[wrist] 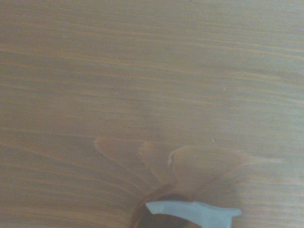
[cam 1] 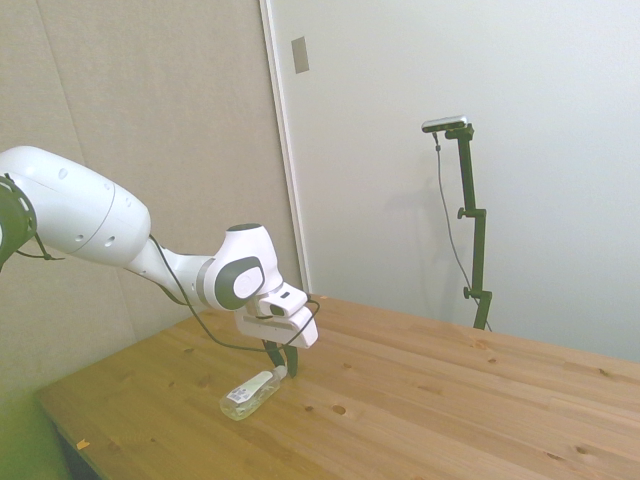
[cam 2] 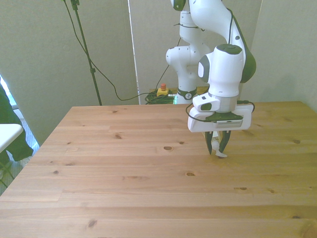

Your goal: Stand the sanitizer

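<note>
Sanitizer (cam 1: 249,393): lying on its side on the worktop (cam 1: 450,400), nozzle end pointing up toward the gripper.
Gripper (cam 1: 284,372): low over the worktop, fingers narrowed around the sanitizer's white nozzle cap.

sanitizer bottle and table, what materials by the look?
Sanitizer: looks like clear glossy plastic, see-through body, opaque white nozzle cap likely plastic too. Table: wood, probably pine, with visible plank seams, grain and dark knots, a low-sheen finish.
</note>
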Available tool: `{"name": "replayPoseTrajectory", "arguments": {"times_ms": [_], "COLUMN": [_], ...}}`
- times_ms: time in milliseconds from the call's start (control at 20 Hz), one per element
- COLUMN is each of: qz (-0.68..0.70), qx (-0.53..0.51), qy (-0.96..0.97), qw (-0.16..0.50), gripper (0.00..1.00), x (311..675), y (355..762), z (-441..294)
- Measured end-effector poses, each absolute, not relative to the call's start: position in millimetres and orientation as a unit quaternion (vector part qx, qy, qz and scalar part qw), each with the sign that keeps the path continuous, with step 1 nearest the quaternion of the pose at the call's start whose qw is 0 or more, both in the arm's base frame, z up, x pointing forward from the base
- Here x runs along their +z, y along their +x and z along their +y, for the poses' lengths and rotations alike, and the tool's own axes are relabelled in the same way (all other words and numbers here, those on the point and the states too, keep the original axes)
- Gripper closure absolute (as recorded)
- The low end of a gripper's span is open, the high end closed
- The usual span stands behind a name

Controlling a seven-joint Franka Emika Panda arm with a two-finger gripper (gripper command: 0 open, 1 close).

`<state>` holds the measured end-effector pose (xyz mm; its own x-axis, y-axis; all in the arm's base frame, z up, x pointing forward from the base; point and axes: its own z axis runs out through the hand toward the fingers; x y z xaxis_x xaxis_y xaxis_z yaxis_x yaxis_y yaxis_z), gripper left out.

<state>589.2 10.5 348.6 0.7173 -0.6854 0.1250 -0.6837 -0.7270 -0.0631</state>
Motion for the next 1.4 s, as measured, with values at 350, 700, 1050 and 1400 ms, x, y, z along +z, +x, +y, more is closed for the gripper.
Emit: {"name": "replayPoseTrajectory", "arguments": {"times_ms": [350, 700, 1050, 1400], "qz": [0.448, 0.506, 0.529, 0.533], "qx": [-0.087, -0.233, -0.386, -0.458], "qy": [-0.89, -0.83, -0.756, -0.711], "qw": [0.004, -0.001, -0.024, -0.027], "gripper": [1.0, 1.0, 1.0, 1.0], "x": [351, 386, 429, 437], "y": [599, 617, 612, 596], "z": [6, 17, 8, 14]}}
